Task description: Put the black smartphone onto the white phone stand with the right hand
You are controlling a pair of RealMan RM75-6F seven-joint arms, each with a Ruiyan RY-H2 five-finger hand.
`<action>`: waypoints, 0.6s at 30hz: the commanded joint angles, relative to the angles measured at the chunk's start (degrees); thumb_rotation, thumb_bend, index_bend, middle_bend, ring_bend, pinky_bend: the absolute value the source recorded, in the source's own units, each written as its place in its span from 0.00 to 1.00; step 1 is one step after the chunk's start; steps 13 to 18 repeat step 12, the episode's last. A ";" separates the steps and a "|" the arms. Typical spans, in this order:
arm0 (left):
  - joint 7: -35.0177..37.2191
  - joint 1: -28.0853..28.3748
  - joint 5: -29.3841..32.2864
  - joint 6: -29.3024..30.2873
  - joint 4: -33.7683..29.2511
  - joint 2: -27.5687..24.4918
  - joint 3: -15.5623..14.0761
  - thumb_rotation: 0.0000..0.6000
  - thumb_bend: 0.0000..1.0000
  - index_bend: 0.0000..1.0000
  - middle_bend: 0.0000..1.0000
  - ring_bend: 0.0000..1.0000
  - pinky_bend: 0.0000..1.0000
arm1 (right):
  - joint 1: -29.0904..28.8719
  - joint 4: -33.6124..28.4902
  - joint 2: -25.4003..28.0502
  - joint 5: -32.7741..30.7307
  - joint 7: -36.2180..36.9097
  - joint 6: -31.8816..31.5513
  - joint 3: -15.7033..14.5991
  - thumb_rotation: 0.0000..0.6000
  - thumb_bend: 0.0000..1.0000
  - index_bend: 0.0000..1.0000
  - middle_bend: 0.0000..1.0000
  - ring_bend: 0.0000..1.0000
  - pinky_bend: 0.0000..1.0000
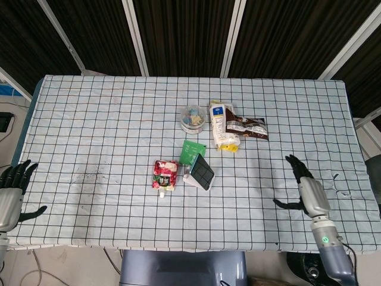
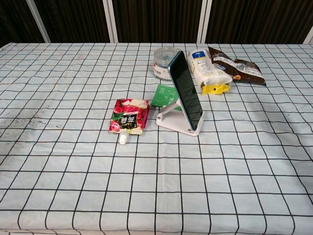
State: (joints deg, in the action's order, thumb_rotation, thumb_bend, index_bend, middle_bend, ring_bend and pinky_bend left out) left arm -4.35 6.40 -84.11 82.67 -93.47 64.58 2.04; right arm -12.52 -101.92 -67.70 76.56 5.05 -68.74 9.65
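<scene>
The black smartphone [image 2: 186, 90] leans tilted on the white phone stand [image 2: 174, 120], so to my eye the placing is done. What remains is to keep my right hand [image 1: 307, 189] well apart from it, empty with fingers spread, near the surface's [image 1: 89, 119] right edge, and to bump nothing. My left hand [image 1: 12, 189] hangs open off the left edge. Only the head view shows either hand; the chest view shows the phone seated on the stand's lip.
</scene>
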 commanded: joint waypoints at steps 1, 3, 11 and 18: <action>-1.35 -0.08 -0.10 0.05 0.09 0.09 -0.24 1.00 0.00 0.00 0.00 0.00 0.00 | 3.42 0.70 5.07 4.38 -7.28 -2.81 -4.68 1.00 0.07 0.00 0.00 0.00 0.14; -2.05 -0.12 0.33 -0.10 -0.04 0.12 -0.21 1.00 0.00 0.00 0.00 0.00 0.00 | 4.48 2.41 5.31 5.76 -10.43 -4.62 -5.93 1.00 0.07 0.00 0.00 0.00 0.14; -3.45 -0.21 0.24 0.35 -0.19 0.18 -0.15 1.00 0.00 0.00 0.00 0.00 0.00 | 5.98 4.03 3.33 5.00 -17.30 -8.22 -6.35 1.00 0.06 0.00 0.00 0.00 0.14; -3.37 -0.22 0.21 0.38 -0.04 0.26 -0.13 1.00 0.00 0.00 0.00 0.00 0.00 | 6.15 4.12 2.79 5.14 -17.51 -9.10 -6.11 1.00 0.06 0.00 0.00 0.00 0.14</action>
